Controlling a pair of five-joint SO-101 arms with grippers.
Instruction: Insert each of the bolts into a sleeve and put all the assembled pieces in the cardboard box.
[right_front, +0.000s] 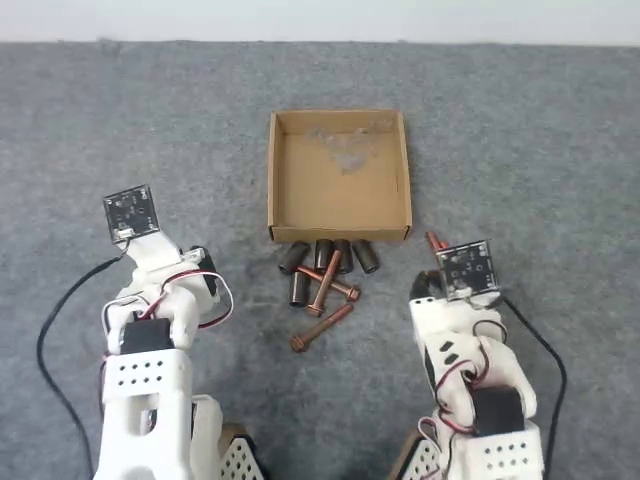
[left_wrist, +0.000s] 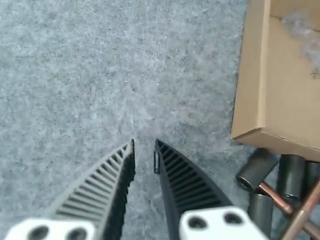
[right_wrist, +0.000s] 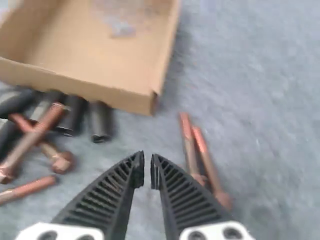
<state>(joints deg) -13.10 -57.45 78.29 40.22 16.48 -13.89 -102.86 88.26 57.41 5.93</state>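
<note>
A grey, felt-like mat (right_front: 540, 140) is covering the table, with the shallow cardboard box (right_front: 272, 175) sitting open at its middle, still holding no assembled pieces, only a pale translucent scrap (right_front: 345, 150). Just in front of the box, short dark sleeves (right_front: 322, 254) are lying in a loose row, copper-coloured bolts (right_front: 322, 327) crossing over and beside them, none yet inserted. Two more bolts (right_wrist: 197, 150) are lying side by side just ahead of the right gripper (right_wrist: 147, 165), whose ribbed black fingers are sitting all but together on nothing. The left gripper (left_wrist: 144, 146) is hovering over bare mat near the box's corner, its jaws slightly apart and empty. The bolts are looking rigid and dense for their size, with smooth round shanks likely to roll; a grip across mid-shank seems safest. The tubular sleeves should be pinched across the barrel.
</note>
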